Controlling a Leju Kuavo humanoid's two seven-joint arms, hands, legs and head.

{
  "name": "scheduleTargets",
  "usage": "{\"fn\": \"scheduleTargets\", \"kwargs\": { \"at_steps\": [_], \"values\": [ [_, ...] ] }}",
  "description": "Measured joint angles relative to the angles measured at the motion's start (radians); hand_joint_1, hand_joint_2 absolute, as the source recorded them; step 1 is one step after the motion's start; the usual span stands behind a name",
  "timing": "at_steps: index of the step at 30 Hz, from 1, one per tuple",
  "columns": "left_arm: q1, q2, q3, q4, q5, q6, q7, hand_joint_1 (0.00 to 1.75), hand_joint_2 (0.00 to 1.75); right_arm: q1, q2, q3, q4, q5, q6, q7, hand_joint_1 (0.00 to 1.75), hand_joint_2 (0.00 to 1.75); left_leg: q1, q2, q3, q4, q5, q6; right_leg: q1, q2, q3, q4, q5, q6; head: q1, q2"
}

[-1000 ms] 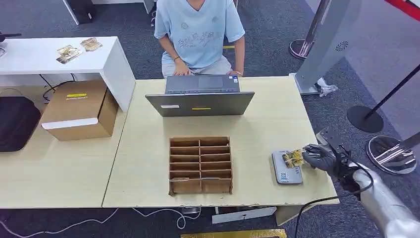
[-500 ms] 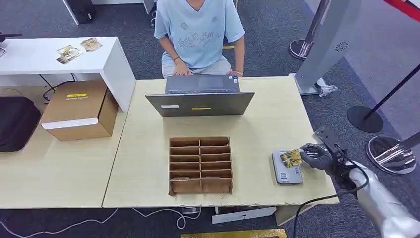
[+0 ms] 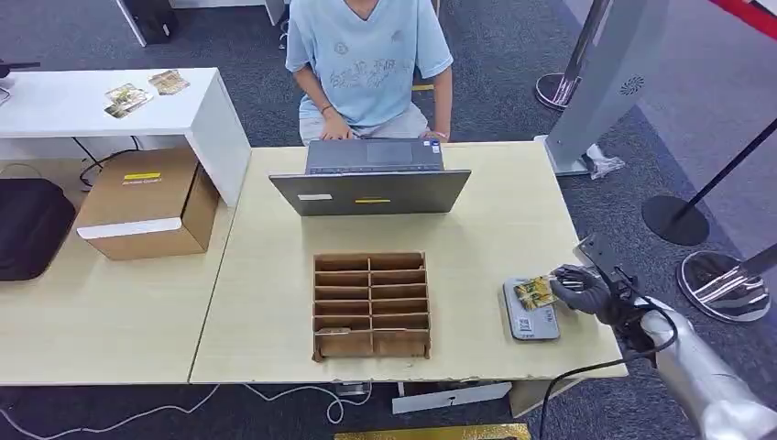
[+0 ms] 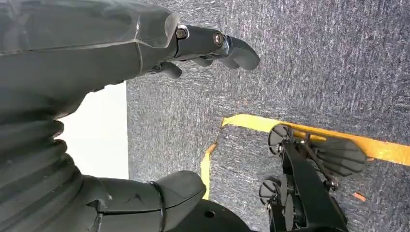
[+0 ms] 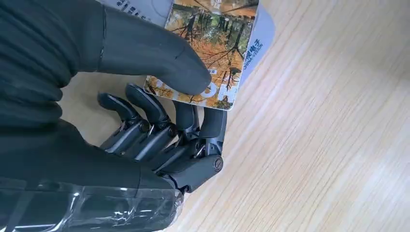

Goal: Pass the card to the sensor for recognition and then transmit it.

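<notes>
Right wrist view: right hand pinches autumn-forest card over sensor; print illegible.

i can't read the small print on the sensor beneath the card, my right hand thumb hides part of the card, the card's far end is cut off by the frame edge, the person behind the laptop is cropped at the shoulders

Card pinched in right hand, seemingly over sensor.
</notes>
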Motion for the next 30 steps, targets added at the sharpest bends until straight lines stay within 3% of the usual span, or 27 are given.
{"fn": "scheduleTargets", "kwargs": {
  "at_steps": [14,23,27,30],
  "values": [
    [0.001,0.003,0.000,0.000,-0.006,0.011,0.000,0.00,1.75,0.000,-0.001,-0.068,-0.046,-0.074,-0.016,-0.027,1.75,1.75,0.000,0.000,0.000,0.000,0.000,0.000,0.000,0.000,0.000,0.000,0.000,0.000,0.000,0.000],
    [0.001,0.003,0.000,0.000,-0.011,-0.001,-0.004,0.00,1.75,-0.010,0.011,-0.133,-0.123,-0.166,0.009,-0.129,1.75,1.75,0.000,0.000,-0.001,0.000,0.000,0.000,0.000,0.000,0.000,0.001,0.000,0.000,0.000,0.000],
    [0.000,0.003,0.000,0.000,-0.016,0.001,-0.005,0.00,1.75,-0.075,0.051,-0.137,-0.148,-0.107,-0.088,-0.161,1.75,1.75,0.000,0.002,0.000,0.000,0.000,0.000,0.000,0.002,0.000,0.001,0.000,0.000,0.000,0.000],
    [-0.001,0.001,0.000,0.000,-0.018,0.003,-0.005,0.00,1.75,-0.146,0.095,-0.123,-0.155,0.010,-0.234,-0.196,1.75,1.75,0.000,0.003,0.000,0.000,0.001,0.000,0.000,0.003,-0.001,0.002,0.000,0.000,0.000,0.000]
  ]
}}
